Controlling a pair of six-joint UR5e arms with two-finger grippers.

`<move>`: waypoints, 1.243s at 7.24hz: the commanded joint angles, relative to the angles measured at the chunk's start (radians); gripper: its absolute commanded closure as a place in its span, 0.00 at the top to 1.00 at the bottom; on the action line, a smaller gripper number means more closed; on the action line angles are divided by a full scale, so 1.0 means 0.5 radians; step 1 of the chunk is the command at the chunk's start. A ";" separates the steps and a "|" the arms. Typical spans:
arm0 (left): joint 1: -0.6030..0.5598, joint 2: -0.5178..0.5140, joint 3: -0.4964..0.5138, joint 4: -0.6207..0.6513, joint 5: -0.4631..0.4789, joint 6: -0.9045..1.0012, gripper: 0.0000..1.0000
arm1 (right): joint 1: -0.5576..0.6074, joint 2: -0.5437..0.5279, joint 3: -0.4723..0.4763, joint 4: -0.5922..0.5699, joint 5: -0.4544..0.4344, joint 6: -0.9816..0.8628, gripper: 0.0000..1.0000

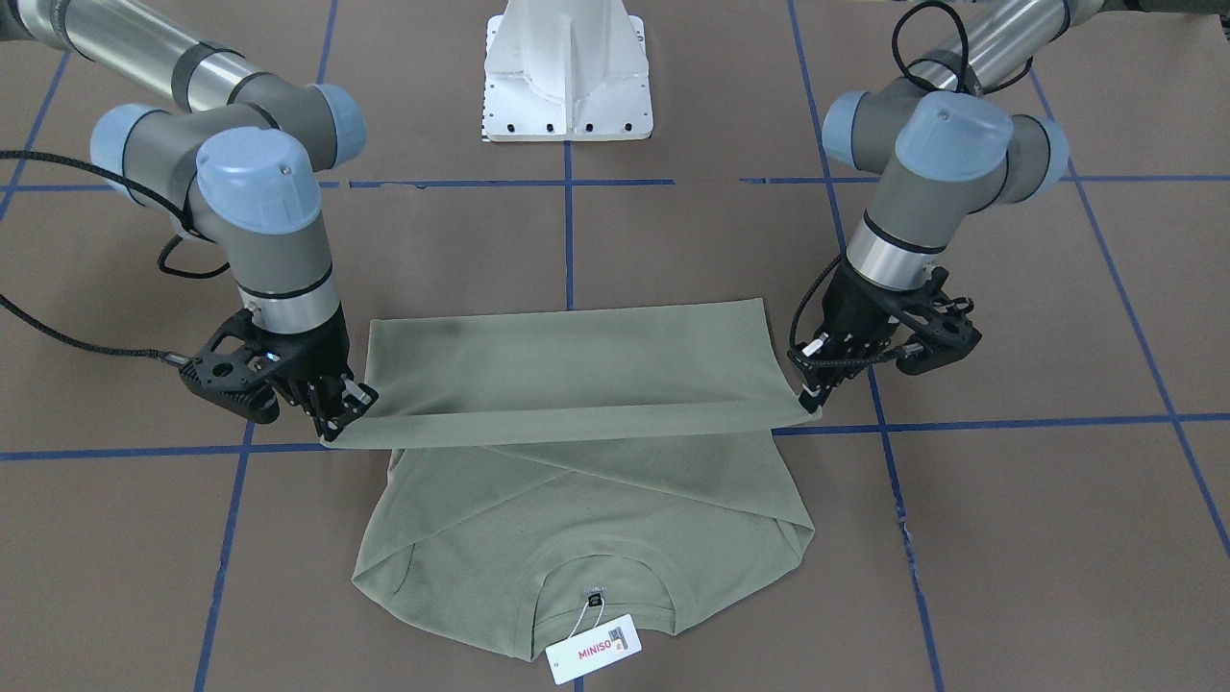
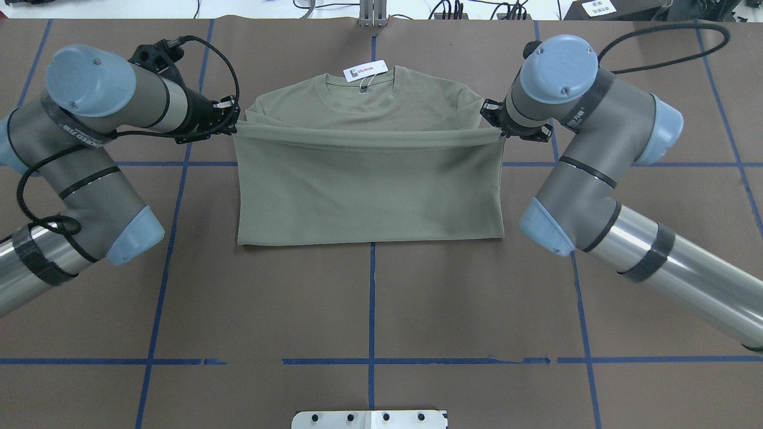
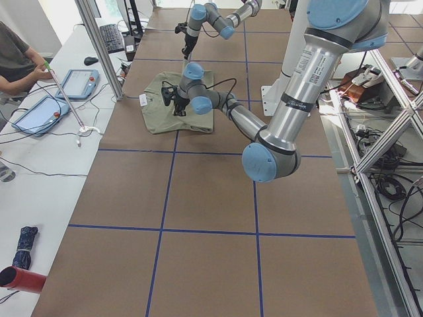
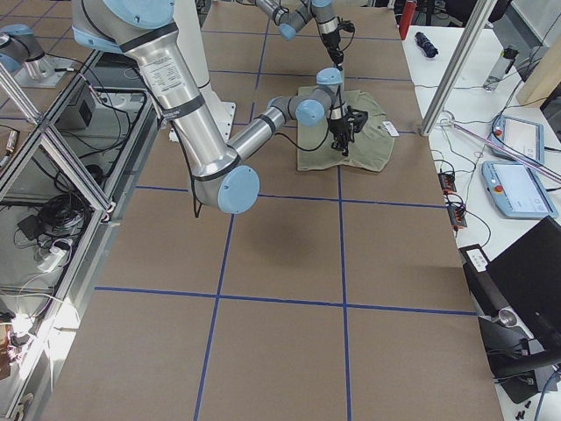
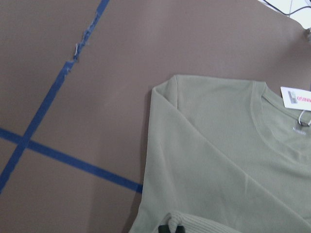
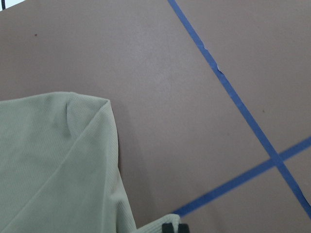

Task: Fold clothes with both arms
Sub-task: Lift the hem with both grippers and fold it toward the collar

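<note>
Left gripper (image 1: 810,402) is clenched on one corner of the hem (image 1: 577,424) of the sage-green shirt (image 1: 586,500), and the right gripper (image 1: 338,415) is clenched on the other. The hem stretches taut between them, held above the shirt's chest. The shirt lies mid-bench with its sleeves folded in and its lower half rising from a crease to the hem. Its collar (image 1: 615,556) faces away from the robot. The white MINISO hang tag (image 1: 593,650) rests at the collar, partly on the brown bench (image 1: 1019,548), which is crossed by blue tape lines (image 1: 1009,422).
</note>
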 commanded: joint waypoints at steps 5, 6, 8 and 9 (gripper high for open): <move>-0.030 -0.244 0.653 -0.375 0.228 0.118 0.00 | 0.062 0.395 -0.794 0.337 -0.022 -0.126 0.00; -0.039 -0.244 0.662 -0.375 0.234 0.118 0.00 | 0.068 0.423 -0.883 0.426 -0.025 -0.127 0.00; -0.036 -0.253 0.681 -0.378 0.234 0.118 0.00 | 0.062 0.451 -0.945 0.433 -0.025 -0.127 0.00; -0.036 -0.253 0.684 -0.378 0.234 0.118 0.04 | 0.062 0.457 -0.942 0.433 -0.025 -0.127 0.20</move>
